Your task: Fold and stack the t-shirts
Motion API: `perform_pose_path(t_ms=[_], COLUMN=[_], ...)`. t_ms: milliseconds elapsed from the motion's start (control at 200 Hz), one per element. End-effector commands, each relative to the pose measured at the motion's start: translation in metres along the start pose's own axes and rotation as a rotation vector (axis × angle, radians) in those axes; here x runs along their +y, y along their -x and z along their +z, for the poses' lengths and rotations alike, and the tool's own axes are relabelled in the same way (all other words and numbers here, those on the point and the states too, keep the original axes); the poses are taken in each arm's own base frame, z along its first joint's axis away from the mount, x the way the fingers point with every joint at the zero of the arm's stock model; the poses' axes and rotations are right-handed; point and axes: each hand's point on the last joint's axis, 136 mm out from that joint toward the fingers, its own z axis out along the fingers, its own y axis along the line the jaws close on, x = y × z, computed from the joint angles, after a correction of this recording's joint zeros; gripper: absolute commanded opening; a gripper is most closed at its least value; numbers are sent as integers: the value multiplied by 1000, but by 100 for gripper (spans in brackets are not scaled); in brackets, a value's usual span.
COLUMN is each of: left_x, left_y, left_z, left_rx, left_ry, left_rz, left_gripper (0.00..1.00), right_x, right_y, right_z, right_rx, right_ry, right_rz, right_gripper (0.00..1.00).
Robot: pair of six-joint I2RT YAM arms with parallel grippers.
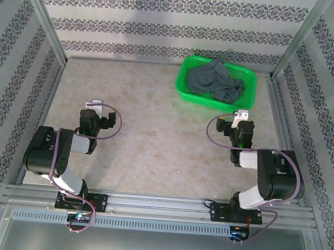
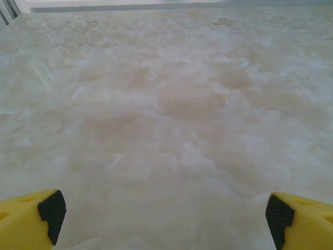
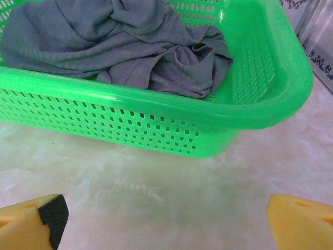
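From above, the left arm (image 1: 53, 153) and right arm (image 1: 273, 178), both black, sit folded on the ribbed metal rail (image 1: 160, 205) at the near edge of the pale marbled table top (image 1: 154, 138). That overhead view gives the whole layout but not the finger gap.

The wrist cameras settle it. The left gripper (image 2: 164, 221) has its yellow fingers (image 2: 23, 221) with black pads at the two bottom corners of its view. They are spread wide and released, with bare marbled surface between and ahead of them, and they grasp nothing. In the overhead view it points at the open left half of the table, well apart from the cloth.

The right gripper (image 3: 166, 219) is likewise spread wide and released. Its yellow fingers (image 3: 299, 221) are far apart with table between them, and they touch neither basket nor cloth. It faces the near wall of the green perforated plastic basket (image 3: 156, 127), which stands near it but clear of the fingertips.

Inside the basket lie the dark slate-grey t-shirts (image 3: 104, 41), crumpled in a loose heap of thin cloth, with a stitched hem showing close up. From above, the heap lies at the basket's left and middle. The basket stands at the table's far right, before the patterned grey-and-white wall (image 1: 175, 26).
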Motion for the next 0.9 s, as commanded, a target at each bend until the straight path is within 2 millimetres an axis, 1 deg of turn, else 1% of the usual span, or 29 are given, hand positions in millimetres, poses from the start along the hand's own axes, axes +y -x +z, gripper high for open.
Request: perform_pose_path(t_ms=[0, 824, 894], left_x=[-3, -3, -1], left_y=[15, 15, 18], left_z=[0, 0, -6], left_rx=[-54, -56, -89], left_ry=[-15, -12, 1], left_rz=[6, 3, -2], left_gripper=[100, 100, 100], right_x=[3, 3, -4], right_y=[16, 16, 24], right_z=[0, 0, -3], right_rx=[-51, -49, -73], right_ry=[22, 23, -28], right_rz=[11, 12, 22], right_gripper=[98, 98, 98])
